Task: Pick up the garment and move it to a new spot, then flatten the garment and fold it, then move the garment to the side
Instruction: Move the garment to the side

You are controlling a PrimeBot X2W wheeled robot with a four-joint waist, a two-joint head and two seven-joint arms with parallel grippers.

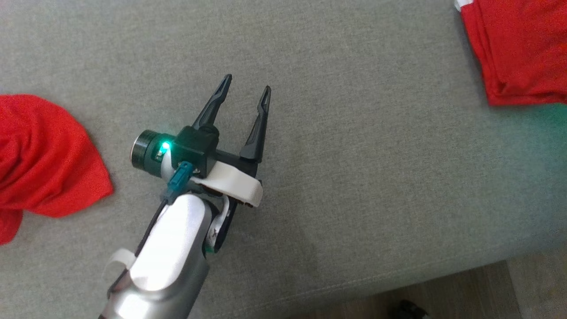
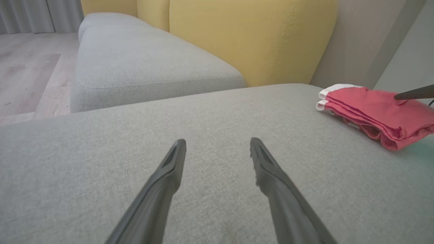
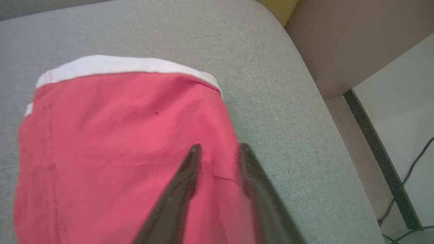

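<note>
Lying folded, red garment (image 3: 118,135), white hem (image 3: 129,66)

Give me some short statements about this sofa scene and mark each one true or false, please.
1. The left hand is open and holds nothing. True.
2. The folded red garment lies on a table. False: it lies on the grey cushion.
3. The folded red garment has a white edge. True.
4. The backrest is blue. False: it is yellow.
5. A crumpled red cloth lies at the left of the head view. True.
</note>
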